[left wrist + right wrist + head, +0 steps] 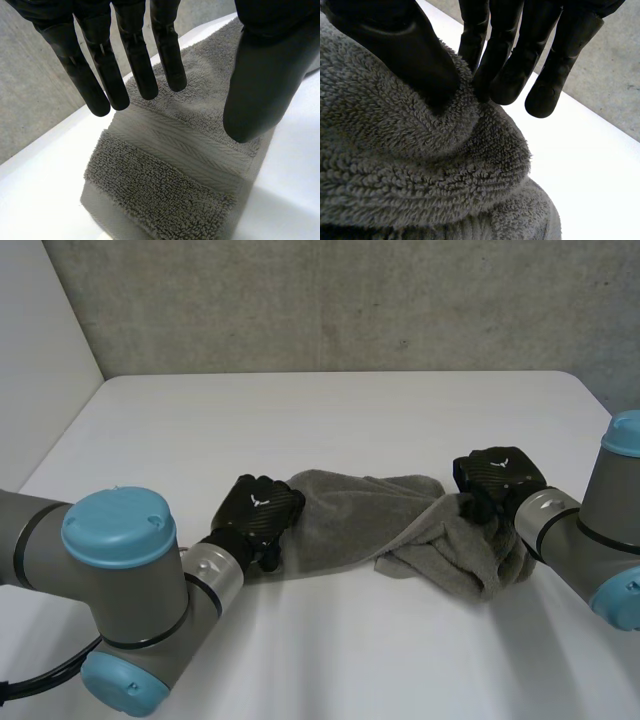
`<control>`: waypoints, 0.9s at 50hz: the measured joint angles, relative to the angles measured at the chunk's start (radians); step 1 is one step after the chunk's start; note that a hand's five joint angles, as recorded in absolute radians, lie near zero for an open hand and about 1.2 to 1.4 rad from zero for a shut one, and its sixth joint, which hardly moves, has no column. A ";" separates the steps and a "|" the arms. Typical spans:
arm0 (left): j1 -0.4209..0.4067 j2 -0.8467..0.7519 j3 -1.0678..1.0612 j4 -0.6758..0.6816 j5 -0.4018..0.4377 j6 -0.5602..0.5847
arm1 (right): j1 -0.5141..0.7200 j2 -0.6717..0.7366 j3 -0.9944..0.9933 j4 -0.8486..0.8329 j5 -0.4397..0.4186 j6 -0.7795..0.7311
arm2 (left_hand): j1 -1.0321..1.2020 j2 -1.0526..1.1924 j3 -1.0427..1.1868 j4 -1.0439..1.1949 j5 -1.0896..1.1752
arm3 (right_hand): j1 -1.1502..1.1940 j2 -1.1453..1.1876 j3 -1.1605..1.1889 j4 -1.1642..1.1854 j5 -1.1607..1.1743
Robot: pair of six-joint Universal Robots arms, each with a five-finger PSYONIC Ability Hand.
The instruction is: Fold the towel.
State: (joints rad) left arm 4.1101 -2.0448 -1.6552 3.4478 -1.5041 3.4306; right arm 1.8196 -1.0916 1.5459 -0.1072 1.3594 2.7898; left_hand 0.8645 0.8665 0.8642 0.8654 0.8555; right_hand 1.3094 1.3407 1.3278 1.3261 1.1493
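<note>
Towel: I see a grey terry towel [360, 515] bunched into a long strip on the white table [300, 410], running from one hand to the other.
Left hand: the left hand [258, 508] is at one end of the strip. Its fingers [100, 70] are straight and slightly spread, and its thumb [265, 85] is held wide of them. Nothing is pinched. I cannot tell whether the fingertips touch the pile.
At the left fingertips: a flat woven band [185, 145] crosses the towel just past the fingertips. The towel's end lies beyond it, with bare table on either side.
Right hand: the right hand [497, 478] is at the opposite, heaped end. Its thumb is pressed toward its fingers, and a thick ridge of towel is pinched between them.
Past the right fingertips: bare table, then the wall.
Surroundings: a grey concrete wall [350, 300] stands behind the table's far edge. A pale panel [40, 340] stands on the robot's left.
In the way: the left arm [120, 570] covers the near table on that side. The right hand's back covers the towel end it grips.
Head view gives: the full run of the strip and the backs of both hands.
Left wrist view adds: the finger spread and the woven band.
Right wrist view adds: the pinch itself, thumb against fingers through the pile.
</note>
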 measured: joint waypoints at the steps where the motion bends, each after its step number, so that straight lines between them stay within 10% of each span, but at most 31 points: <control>1: -0.001 -0.002 0.015 -0.023 0.003 -0.021 | 0.004 0.000 0.004 -0.006 -0.004 -0.006 | -0.137 -0.139 -0.145 -0.125 -0.125 | -0.007 -0.022 -0.018 -0.017 -0.015; 5: -0.007 -0.010 0.083 -0.127 0.019 -0.114 | 0.024 0.002 0.023 -0.034 -0.025 -0.033 | -0.514 -0.512 -0.526 -0.524 -0.529 | -0.015 -0.065 -0.051 -0.050 -0.043; 20: -0.015 -0.009 0.146 -0.238 0.036 -0.205 | 0.044 0.001 0.042 -0.065 -0.047 -0.067 | -0.541 -0.554 -0.561 -0.547 -0.571 | -0.034 -0.075 -0.065 -0.062 -0.053; 45: 0.038 0.012 0.031 -0.205 -0.007 0.066 | 0.046 -0.008 0.043 -0.063 -0.046 -0.069 | -0.430 -0.428 -0.430 -0.430 -0.415 | -0.047 -0.083 -0.073 -0.070 -0.061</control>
State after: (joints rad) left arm 4.1479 -2.0323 -1.6242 3.2429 -1.5114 3.4965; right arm 1.8655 -1.0991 1.5892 -0.1703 1.3131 2.7212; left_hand 0.4342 0.4382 0.4340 0.4350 0.4406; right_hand 1.2622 1.2577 1.2546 1.2560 1.0886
